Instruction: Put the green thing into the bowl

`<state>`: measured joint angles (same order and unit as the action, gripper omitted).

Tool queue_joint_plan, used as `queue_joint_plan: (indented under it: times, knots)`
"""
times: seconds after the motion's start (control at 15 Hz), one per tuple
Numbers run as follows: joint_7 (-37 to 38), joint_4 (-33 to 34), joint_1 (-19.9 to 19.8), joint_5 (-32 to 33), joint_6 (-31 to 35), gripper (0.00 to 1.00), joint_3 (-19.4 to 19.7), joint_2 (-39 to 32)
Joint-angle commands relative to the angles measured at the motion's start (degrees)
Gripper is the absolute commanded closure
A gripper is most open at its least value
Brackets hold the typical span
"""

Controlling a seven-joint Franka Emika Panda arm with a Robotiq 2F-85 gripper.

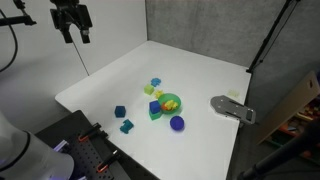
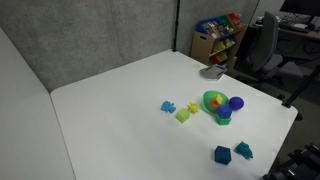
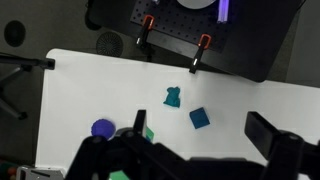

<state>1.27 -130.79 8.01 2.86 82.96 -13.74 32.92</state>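
The green thing, a small teal figure (image 1: 126, 127), lies near the table's front edge beside a dark blue cube (image 1: 120, 111). It also shows in an exterior view (image 2: 243, 150) and in the wrist view (image 3: 173, 96). The lime-green bowl (image 1: 170, 102) (image 2: 214, 100) stands mid-table with a small yellowish piece inside. My gripper (image 1: 75, 37) is open and empty, high above the table's front part, over the teal figure. In the wrist view its fingers (image 3: 200, 130) frame the dark blue cube (image 3: 200, 118) from far above.
A blue-purple ball (image 1: 177, 123) and a brighter green block (image 1: 156, 112) sit against the bowl. A light blue piece (image 1: 156, 82) and a yellow piece (image 1: 150, 90) lie behind it. A grey flat object (image 1: 232, 108) lies by the table's side edge.
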Motion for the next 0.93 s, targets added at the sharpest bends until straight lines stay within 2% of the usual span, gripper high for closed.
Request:
queue_joint_plan:
  times: [0.0,0.33,0.87]
  knots:
    - [1.3,-0.8,0.7,1.1,2.0,0.0,1.0,-0.3]
    - [2.4,-5.0,0.1,0.5,10.1,0.0,2.3,0.2]
    - [6.3,-16.4,-1.7,0.2,27.6,0.0,4.2,-0.2]
